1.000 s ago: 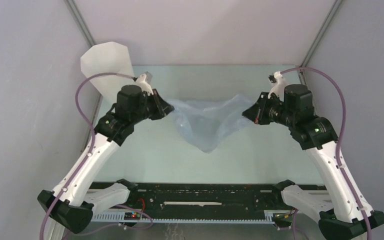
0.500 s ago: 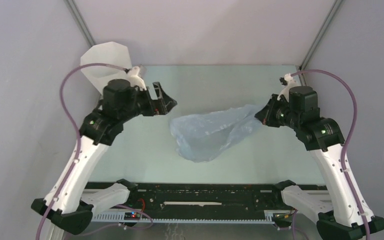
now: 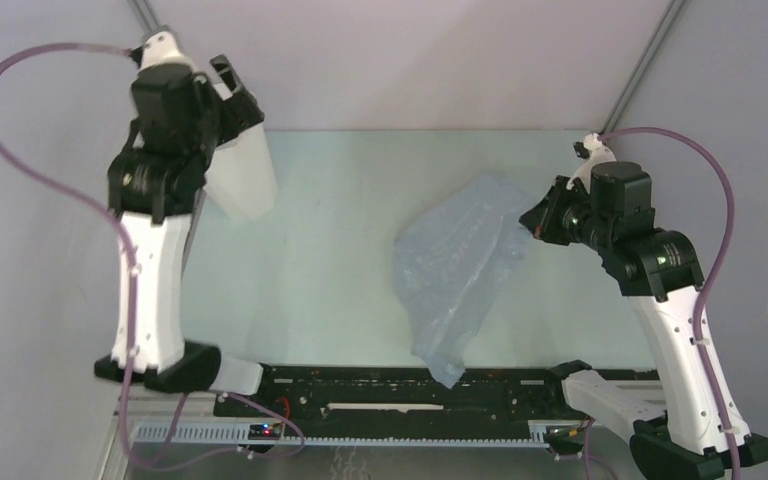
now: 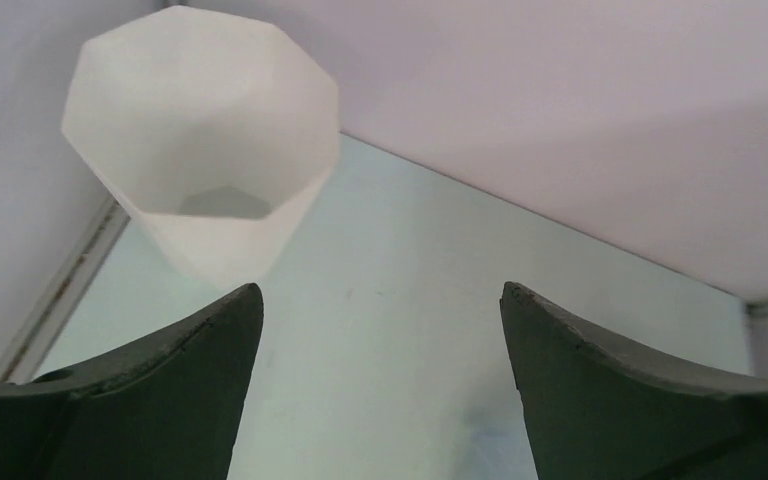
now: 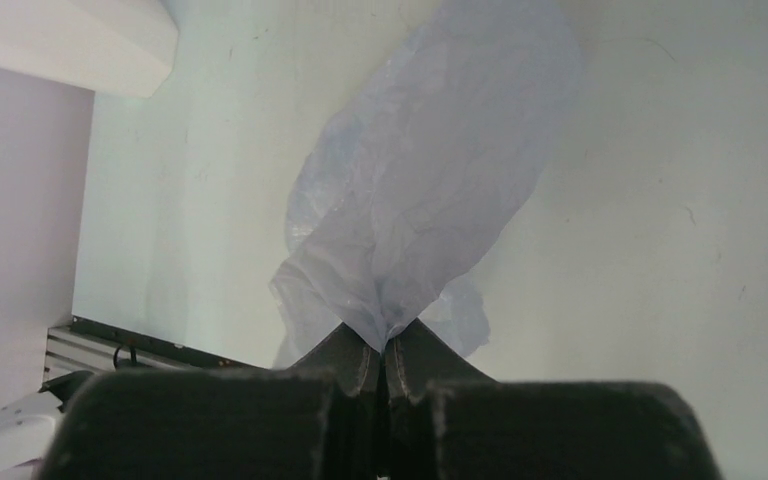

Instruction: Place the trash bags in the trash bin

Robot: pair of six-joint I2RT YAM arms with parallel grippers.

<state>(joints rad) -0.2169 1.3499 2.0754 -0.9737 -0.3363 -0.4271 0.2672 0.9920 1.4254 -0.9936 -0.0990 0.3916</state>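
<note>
The trash bag (image 3: 458,268), thin pale blue wrinkled film, hangs by one corner from my right gripper (image 3: 532,216) and trails toward the table's near edge. In the right wrist view the right gripper (image 5: 385,345) is shut on a pinched corner of the bag (image 5: 430,190). The trash bin (image 3: 245,178), white and faceted, stands upright at the back left. My left gripper (image 3: 240,95) is raised high beside the bin's rim. In the left wrist view the left gripper (image 4: 380,300) is open and empty, with the bin (image 4: 200,140) ahead to the left, its mouth showing nothing inside.
Grey walls close in the pale green table (image 3: 340,260) on the left, back and right. A black rail (image 3: 400,390) with the arm bases runs along the near edge, and the bag's lower tip hangs over it. Purple cables loop from both wrists.
My left gripper opened, let go of the bag and swung up to the back left beside the bin. The bag now hangs from the right gripper alone, drooping toward the near edge.
</note>
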